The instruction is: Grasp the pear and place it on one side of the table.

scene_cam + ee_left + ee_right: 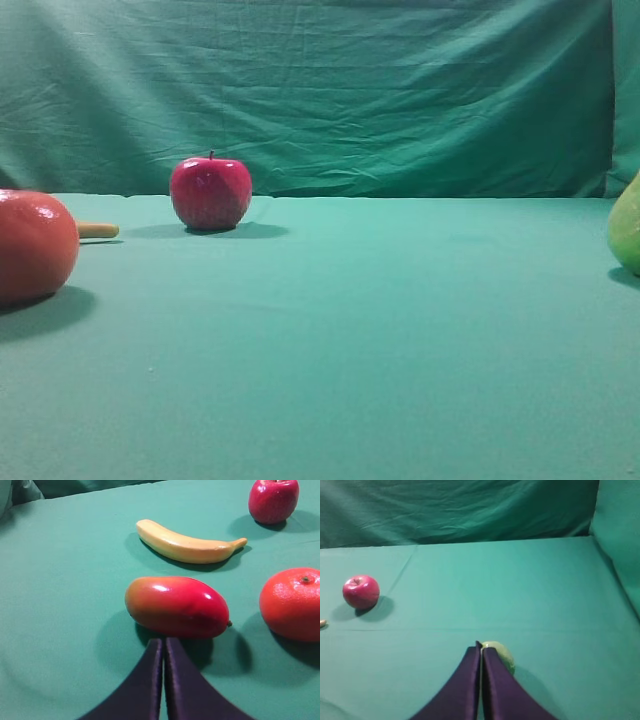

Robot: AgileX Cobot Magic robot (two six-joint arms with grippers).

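Note:
The yellow-green pear stands on the teal table at the right edge of the exterior view, cut off by the frame. In the right wrist view the pear sits just beyond and right of my right gripper, whose dark fingers are pressed together and hide part of it. My left gripper is shut and empty, with its tips just in front of a red-yellow mango. Neither gripper shows in the exterior view.
A red apple stands at the back left, a large orange-red fruit at the left edge, and a yellow banana between them. The wrinkled cloth backdrop rises behind the table and along its right side.

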